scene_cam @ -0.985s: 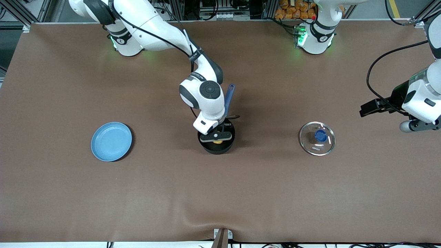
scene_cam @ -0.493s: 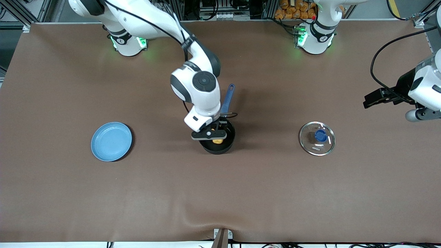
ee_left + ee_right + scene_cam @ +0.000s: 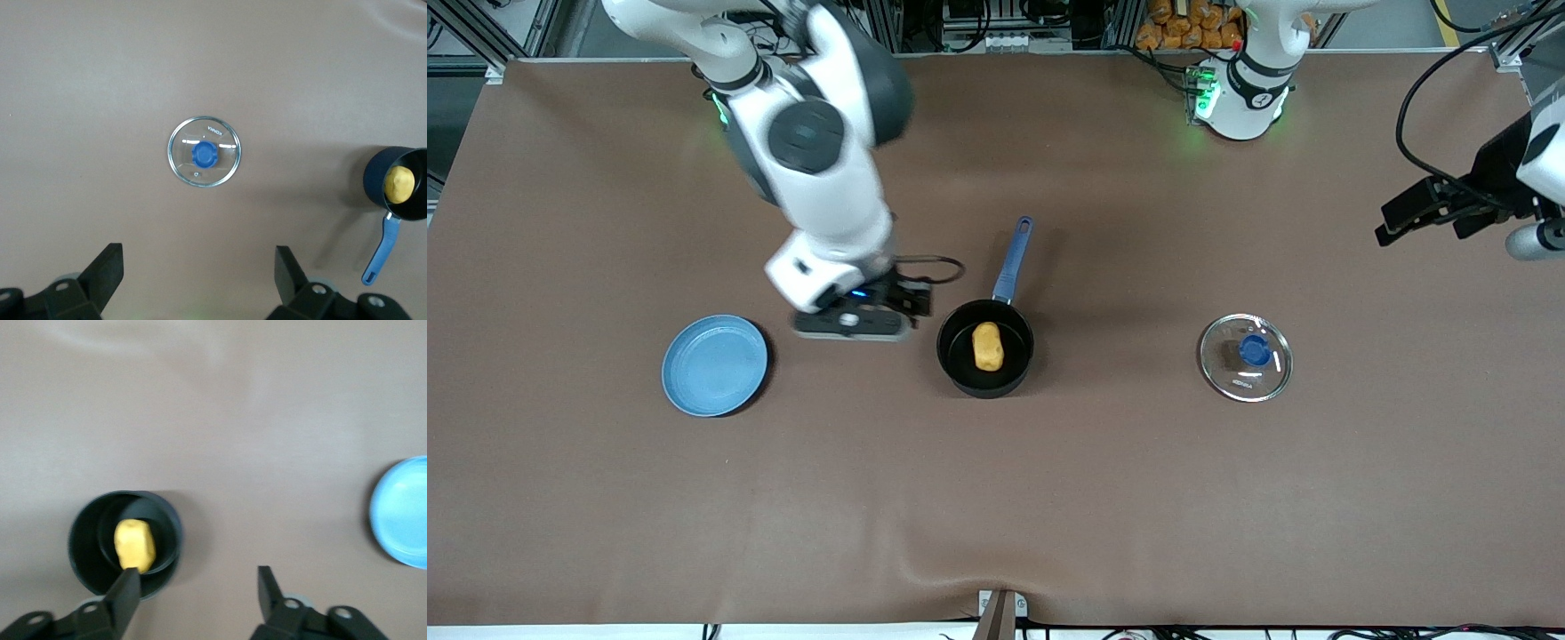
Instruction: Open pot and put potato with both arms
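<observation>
The black pot (image 3: 987,378) stands uncovered mid-table, its blue handle (image 3: 1012,260) pointing toward the robots' bases. The yellow potato (image 3: 987,346) lies inside it and also shows in the right wrist view as the potato (image 3: 135,545) in the pot (image 3: 87,560). My right gripper (image 3: 854,324) hangs over the table between pot and plate; in its own wrist view the right gripper (image 3: 197,587) is open and empty. My left gripper (image 3: 1430,228) waits high over the left arm's end of the table. In its wrist view the left gripper (image 3: 198,273) is open and empty.
The glass lid (image 3: 1245,357) with a blue knob lies flat on the table toward the left arm's end, seen in the left wrist view as the lid (image 3: 204,152). A flat blue plate (image 3: 714,364) sits toward the right arm's end. Brown cloth covers the table.
My right gripper has opened, left the potato in the pot, risen and swung away toward the plate. The left arm has drifted a little toward the bases' side.
</observation>
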You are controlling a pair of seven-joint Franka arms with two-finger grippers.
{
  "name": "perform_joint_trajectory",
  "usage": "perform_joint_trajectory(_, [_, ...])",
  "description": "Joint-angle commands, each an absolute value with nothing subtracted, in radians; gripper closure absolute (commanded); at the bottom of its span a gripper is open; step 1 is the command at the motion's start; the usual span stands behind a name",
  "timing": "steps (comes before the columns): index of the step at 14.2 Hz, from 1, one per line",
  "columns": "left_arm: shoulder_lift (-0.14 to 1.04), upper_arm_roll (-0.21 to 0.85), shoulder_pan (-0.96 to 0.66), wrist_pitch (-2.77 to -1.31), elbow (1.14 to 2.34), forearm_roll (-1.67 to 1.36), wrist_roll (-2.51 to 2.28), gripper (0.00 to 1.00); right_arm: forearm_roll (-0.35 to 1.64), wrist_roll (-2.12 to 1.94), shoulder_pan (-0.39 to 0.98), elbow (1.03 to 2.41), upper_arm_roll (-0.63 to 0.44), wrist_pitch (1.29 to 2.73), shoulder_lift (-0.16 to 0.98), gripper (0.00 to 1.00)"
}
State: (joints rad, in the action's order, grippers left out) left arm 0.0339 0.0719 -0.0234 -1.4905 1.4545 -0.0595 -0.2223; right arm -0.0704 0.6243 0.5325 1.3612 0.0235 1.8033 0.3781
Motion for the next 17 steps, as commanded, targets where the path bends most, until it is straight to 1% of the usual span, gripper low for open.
perform_joint_trajectory(1, [0.009, -0.011, -0.095, -1.442, 1.457, -0.075, -0.212, 0.0, -0.055, 0.568, 0.477, 1.324, 0.035, 1.666, 0.318, 0.0])
perform_joint_trajectory(5, [-0.037, -0.015, -0.098, -1.424, 1.486, -0.075, -0.213, 0.0, -0.054, 0.346, 0.361, 1.266, 0.035, 1.493, 0.269, 0.0])
perform_joint_trajectory(8, [-0.052, -0.015, -0.112, -1.419, 1.506, -0.074, -0.215, 0.0, -0.054, 0.143, 0.25, 1.266, 0.037, 1.43, 0.23, 0.0])
perform_joint_trajectory(12, [-0.049, -0.023, -0.146, -1.42, 1.503, -0.069, -0.215, 0.0, -0.051, 0.106, 0.177, 1.266, 0.034, 1.402, 0.224, 0.0])
perform_joint_trajectory(14, [-0.054, -0.026, -0.149, -1.419, 1.502, -0.068, -0.215, 0.0, -0.006, 0.104, 0.137, 1.269, 0.035, 1.397, 0.224, 0.0])
perform_joint_trajectory(17, [-0.071, -0.092, -0.202, -1.387, 1.502, -0.064, -0.213, 0.0, 0.012, 0.101, 0.12, 1.272, 0.035, 1.396, 0.224, 0.0])
